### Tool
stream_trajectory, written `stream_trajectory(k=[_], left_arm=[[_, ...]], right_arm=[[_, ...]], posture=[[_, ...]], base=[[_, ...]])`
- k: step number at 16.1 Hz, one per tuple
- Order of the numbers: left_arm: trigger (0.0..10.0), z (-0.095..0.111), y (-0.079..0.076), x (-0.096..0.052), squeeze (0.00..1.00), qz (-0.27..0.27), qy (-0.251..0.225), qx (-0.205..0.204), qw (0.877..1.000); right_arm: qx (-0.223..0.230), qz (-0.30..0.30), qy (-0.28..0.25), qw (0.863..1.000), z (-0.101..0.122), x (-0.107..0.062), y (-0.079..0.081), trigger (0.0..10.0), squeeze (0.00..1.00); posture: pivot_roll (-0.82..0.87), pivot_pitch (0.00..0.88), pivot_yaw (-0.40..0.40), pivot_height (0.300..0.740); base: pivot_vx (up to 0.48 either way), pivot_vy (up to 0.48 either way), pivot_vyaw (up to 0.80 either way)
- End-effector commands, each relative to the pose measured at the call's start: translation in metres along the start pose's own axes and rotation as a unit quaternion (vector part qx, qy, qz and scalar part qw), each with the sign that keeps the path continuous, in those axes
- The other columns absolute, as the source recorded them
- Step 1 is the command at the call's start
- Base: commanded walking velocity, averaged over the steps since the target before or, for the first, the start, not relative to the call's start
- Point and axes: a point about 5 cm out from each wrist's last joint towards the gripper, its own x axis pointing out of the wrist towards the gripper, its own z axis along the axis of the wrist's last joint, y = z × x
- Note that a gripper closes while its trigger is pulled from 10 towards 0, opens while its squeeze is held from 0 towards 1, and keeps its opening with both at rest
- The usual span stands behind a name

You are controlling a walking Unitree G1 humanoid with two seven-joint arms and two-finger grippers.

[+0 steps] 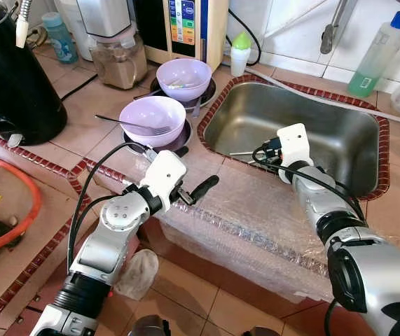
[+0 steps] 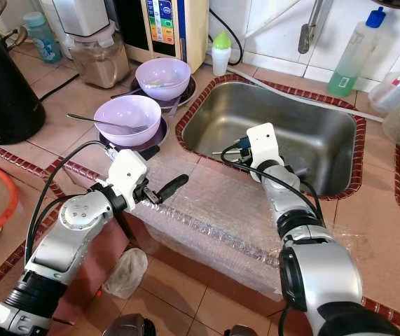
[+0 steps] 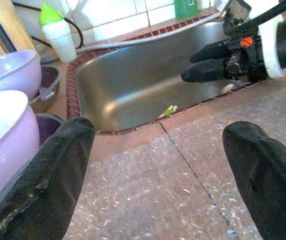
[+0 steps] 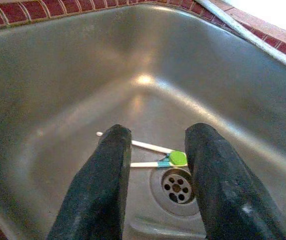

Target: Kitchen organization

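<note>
Claws gape: right claw (image 4: 155,165) over sink (image 1: 357,136), left claw (image 3: 158,165) at its rim.

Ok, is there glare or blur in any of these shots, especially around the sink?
Right wrist view: a bright glare spot on the sink wall, while the chopsticks by the drain stay sharp. Left wrist view: the left hand's fingers are soft and out of focus up close, and the purple bowl is blown out white. Left eye view: evenly lit and sharp.

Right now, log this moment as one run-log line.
right claw: open, over sink, aimed at chopsticks by drain | left claw: open, above bubble wrap | bowls: on counter
</note>
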Motion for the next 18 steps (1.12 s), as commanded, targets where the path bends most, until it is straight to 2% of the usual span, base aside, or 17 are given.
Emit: stream_trajectory(k=[1, 3, 6, 9, 10, 11, 13, 14, 15, 16, 17, 18], left_arm=[[10.0, 0.005, 0.008, 0.001, 1.00, 0.019, -0.009, 0.015, 1.000], [10.0, 0.015, 0.022, -0.005, 1.00, 0.098, -0.045, 0.024, 0.994], [10.0, 0.024, 0.031, -0.013, 1.00, 0.164, -0.077, 0.020, 0.983], [10.0, 0.031, 0.049, -0.025, 1.00, 0.264, -0.103, 0.020, 0.959], [10.0, 0.022, 0.058, -0.031, 1.00, 0.297, -0.090, -0.006, 0.950], [10.0, 0.022, 0.063, -0.034, 1.00, 0.312, -0.092, -0.003, 0.946], [10.0, 0.026, 0.080, -0.041, 1.00, 0.359, -0.100, 0.001, 0.928], [10.0, 0.026, 0.083, -0.042, 1.00, 0.367, -0.100, 0.000, 0.925], [10.0, 0.024, 0.095, -0.044, 1.00, 0.406, -0.093, -0.025, 0.909], [10.0, 0.022, 0.101, -0.046, 1.00, 0.426, -0.088, -0.045, 0.900], [10.0, 0.021, 0.110, -0.046, 1.00, 0.442, -0.084, -0.070, 0.890], [10.0, 0.020, 0.117, -0.047, 0.31, 0.457, -0.083, -0.092, 0.881]], right_arm=[[0.009, 0.009, 0.008, 1.000, -0.010, -0.003, 0.003, 10.0, 1.00], [-0.013, 0.028, -0.062, 0.998, -0.002, -0.009, 0.010, 10.0, 1.00], [-0.024, 0.030, -0.113, 0.993, 0.000, -0.019, 0.019, 10.0, 1.00], [-0.011, 0.023, -0.166, 0.986, 0.002, -0.035, 0.037, 10.0, 1.00], [-0.066, 0.006, -0.196, 0.978, 0.003, -0.052, 0.045, 10.0, 1.00], [-0.079, 0.004, -0.201, 0.976, 0.001, -0.059, 0.048, 10.0, 1.00], [-0.067, 0.002, -0.195, 0.978, -0.009, -0.075, 0.052, 10.0, 1.00], [-0.063, 0.007, -0.195, 0.979, -0.009, -0.077, 0.053, 10.0, 1.00], [-0.065, 0.029, -0.197, 0.978, -0.006, -0.085, 0.061, 10.0, 1.00], [-0.067, 0.036, -0.199, 0.977, 0.000, -0.089, 0.064, 10.0, 1.00], [-0.073, 0.045, -0.202, 0.976, 0.005, -0.092, 0.065, 10.0, 0.25], [-0.073, 0.044, -0.199, 0.976, 0.004, -0.093, 0.064, 10.0, 0.00]], posture=[[0.07, 0.037, 0.048, 0.740], [0.06, 0.032, 0.045, 0.740], [0.04, 0.030, 0.035, 0.740], [0.04, 0.035, 0.027, 0.740], [0.03, 0.044, 0.012, 0.740], [0.02, 0.047, 0.013, 0.740], [0.00, 0.058, 0.012, 0.740], [-0.01, 0.060, 0.013, 0.740], [-0.01, 0.068, 0.014, 0.740], [-0.02, 0.080, 0.015, 0.740], [-0.03, 0.093, 0.013, 0.740], [-0.03, 0.105, 0.009, 0.740]], base=[[0.000, 0.000, 0.00], [0.000, 0.000, 0.00], [0.000, 0.000, 0.00], [0.000, 0.000, 0.00], [0.000, 0.000, 0.00], [0.000, 0.000, 0.00], [0.000, 0.000, 0.00], [0.000, 0.000, 0.00], [0.000, 0.000, 0.00], [0.000, 0.000, 0.00], [0.000, 0.000, 0.00], [0.000, 0.000, 0.00]])
